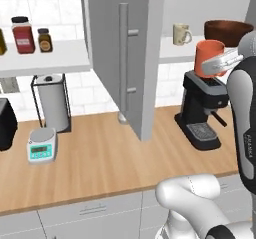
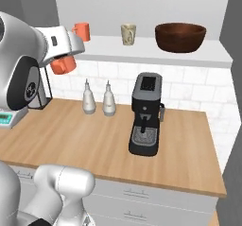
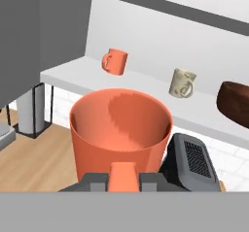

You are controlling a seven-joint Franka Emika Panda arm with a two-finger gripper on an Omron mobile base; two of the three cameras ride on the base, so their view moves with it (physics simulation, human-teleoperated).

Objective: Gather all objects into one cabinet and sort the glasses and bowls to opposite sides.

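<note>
Orange cup (image 3: 121, 129) clamped in my gripper (image 3: 124, 177), short of the shelf (image 3: 146, 88); next, carry it beside the cream mug (image 3: 182, 83)

You're looking at a matt orange-red cup (image 3: 120, 129) with a smooth, plastic-like wall. The surface (image 1: 100, 158) shows pale wood grain with a soft sheen. The bowl (image 2: 180, 36) looks like dark brown wood, faintly glossy. The cream mug (image 2: 128, 33) looks like speckled ceramic. The cabinet door (image 1: 142, 53) is flat matt grey, its bar handle (image 1: 123, 58) brushed silvery metal. The coffee machine (image 2: 145, 114) looks like matt black plastic. Behind it you see white glossy tiles (image 2: 189, 90).
</note>
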